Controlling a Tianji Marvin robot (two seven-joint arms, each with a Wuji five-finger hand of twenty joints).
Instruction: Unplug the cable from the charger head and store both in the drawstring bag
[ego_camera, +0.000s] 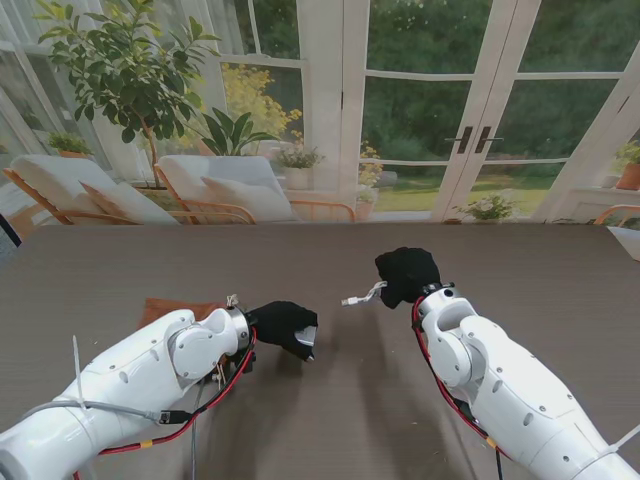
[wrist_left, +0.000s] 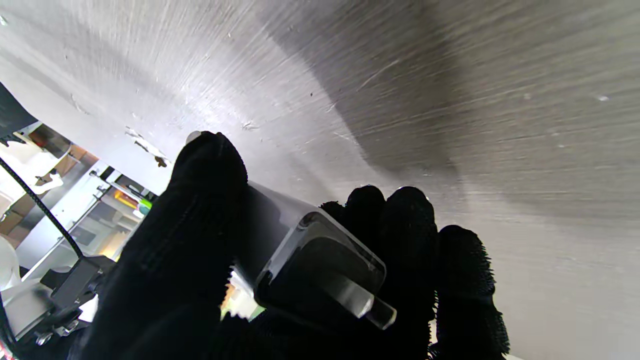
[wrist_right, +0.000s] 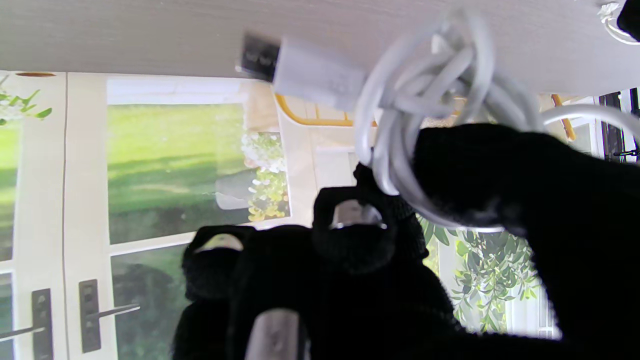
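Note:
My left hand (ego_camera: 285, 328), in a black glove, is shut on the white charger head (wrist_left: 320, 260); its prongs point toward the wrist camera, and in the stand view only a pale corner of the charger head (ego_camera: 306, 335) shows. My right hand (ego_camera: 407, 274) is shut on the coiled white cable (wrist_right: 425, 95), whose plug end (ego_camera: 353, 299) sticks out toward my left hand. The plug (wrist_right: 300, 70) is free of the charger. The two hands are apart above the table. An orange-brown piece of cloth (ego_camera: 175, 310), perhaps the drawstring bag, lies partly hidden behind my left arm.
The grey-brown table (ego_camera: 320, 390) stretches across the stand view. Beyond its far edge are glass doors, lounge chairs and potted plants. A pale object (ego_camera: 628, 238) sits at the table's far right edge.

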